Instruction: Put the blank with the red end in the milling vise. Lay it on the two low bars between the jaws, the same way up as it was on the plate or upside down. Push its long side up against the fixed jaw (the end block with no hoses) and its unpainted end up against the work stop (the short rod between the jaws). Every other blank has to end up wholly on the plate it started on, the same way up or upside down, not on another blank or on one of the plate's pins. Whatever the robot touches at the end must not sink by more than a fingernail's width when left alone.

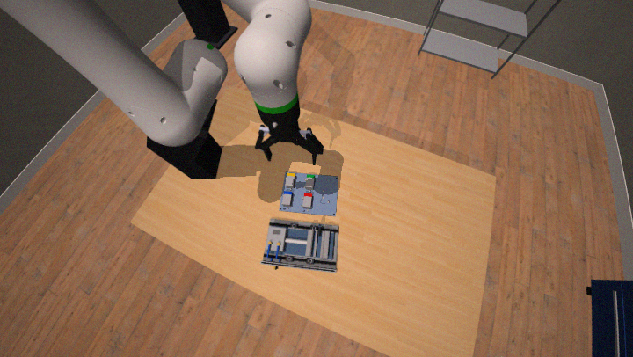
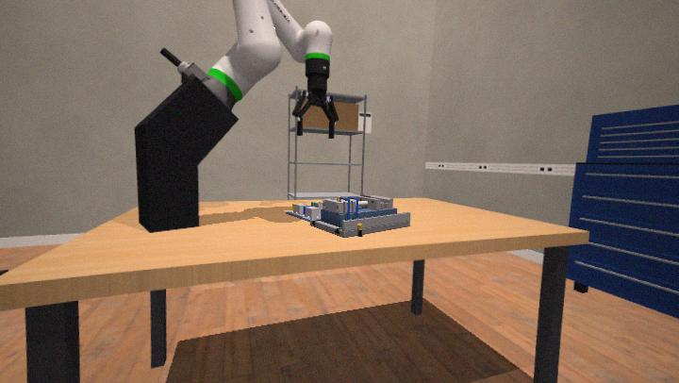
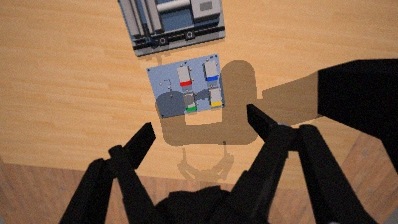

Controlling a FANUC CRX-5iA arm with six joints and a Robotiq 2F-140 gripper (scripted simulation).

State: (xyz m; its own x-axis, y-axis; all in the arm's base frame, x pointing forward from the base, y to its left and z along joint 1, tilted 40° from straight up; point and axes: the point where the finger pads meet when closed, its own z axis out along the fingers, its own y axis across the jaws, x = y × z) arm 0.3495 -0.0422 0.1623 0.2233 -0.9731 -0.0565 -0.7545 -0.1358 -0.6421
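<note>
The red-ended blank (image 1: 307, 200) lies on the blue plate (image 1: 309, 193), in the row nearer the vise, beside a blue-ended blank (image 1: 287, 198). A yellow-ended blank (image 1: 290, 180) and a green-ended blank (image 1: 309, 180) lie in the far row. The milling vise (image 1: 302, 244) stands just in front of the plate, with its hoses at the left end and nothing between its jaws. My gripper (image 1: 291, 157) (image 2: 314, 130) is open and empty, high above the plate's far edge. The wrist view shows the red-ended blank (image 3: 185, 76), the plate (image 3: 185, 90) and the vise (image 3: 172, 22) beyond the spread fingers.
The robot's black pedestal (image 2: 171, 157) stands on the table to the left of the plate. A metal shelf rack (image 2: 326, 142) stands behind the table, and a blue tool cabinet (image 2: 627, 204) is at the right.
</note>
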